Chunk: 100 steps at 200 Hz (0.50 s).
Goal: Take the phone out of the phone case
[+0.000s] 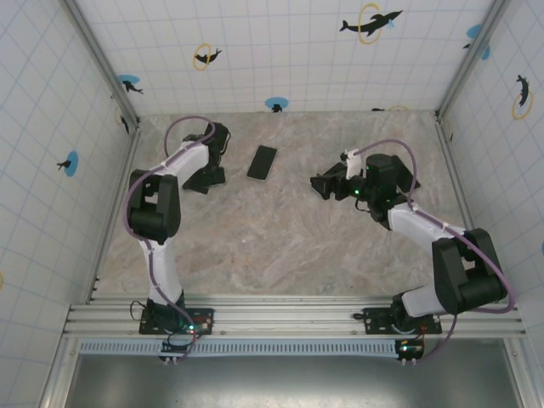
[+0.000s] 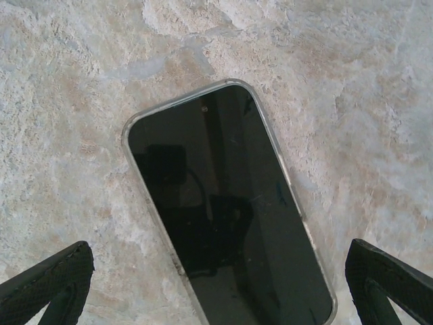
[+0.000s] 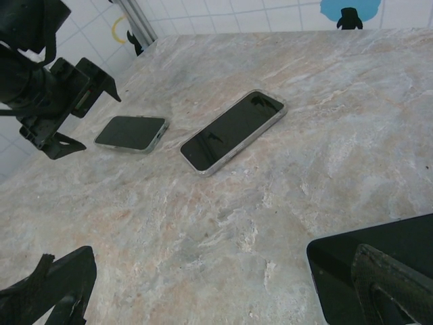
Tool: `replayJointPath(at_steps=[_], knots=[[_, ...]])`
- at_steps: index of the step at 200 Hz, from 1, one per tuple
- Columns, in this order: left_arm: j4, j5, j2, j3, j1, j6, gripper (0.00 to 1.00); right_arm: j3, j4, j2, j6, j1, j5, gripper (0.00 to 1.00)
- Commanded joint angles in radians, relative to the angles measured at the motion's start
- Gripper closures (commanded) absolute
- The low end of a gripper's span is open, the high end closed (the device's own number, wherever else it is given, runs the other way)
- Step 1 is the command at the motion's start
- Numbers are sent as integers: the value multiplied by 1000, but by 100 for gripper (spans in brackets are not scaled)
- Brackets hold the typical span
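**Left.** The left gripper (image 2: 220, 247) is open, its fingers spread wide and holding nothing. It hovers over the far-left part of the marbled surface (image 2: 352, 101). Below it lies the phone (image 2: 223, 203), flat and screen up. It is seated in the clear phone case (image 2: 179, 101), whose rim runs round the glass. Neither finger touches it.

**Centre.** The right wrist view shows two rimmed handsets on the surface. The left handset (image 3: 132, 132) lies just beside the left gripper. The middle handset (image 3: 233, 131) lies between the arms, well apart from both grippers. The left of these two is the one under the left wrist camera.

**Right.** The right gripper (image 3: 220, 271) is also open and carries nothing. A dark flat slab (image 3: 379, 264) lies at its right finger, partly beneath it.

**Hazards from this state.**
- Closing across the width would likely clamp case and phone as one unit, so nothing would separate.
- The assembly lies flush on a hard surface. A finger pushing at one edge may slide it away rather than peel the rim.
- If the second arm does not brace the case, lifting would probably raise both parts together.
- A hard descent would press a fingertip onto the glass.
- With two similar handsets present, the wrong one may be selected.
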Motion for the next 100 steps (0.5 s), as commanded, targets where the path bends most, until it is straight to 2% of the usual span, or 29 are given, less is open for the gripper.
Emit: replayJointPath(at_steps=[1, 100], knots=[[-150, 2, 55, 86, 17, -79, 2, 20, -1, 17, 6, 3, -28, 1], [-283, 91, 207, 264, 48, -125, 2, 6, 80, 62, 70, -25, -85, 1]])
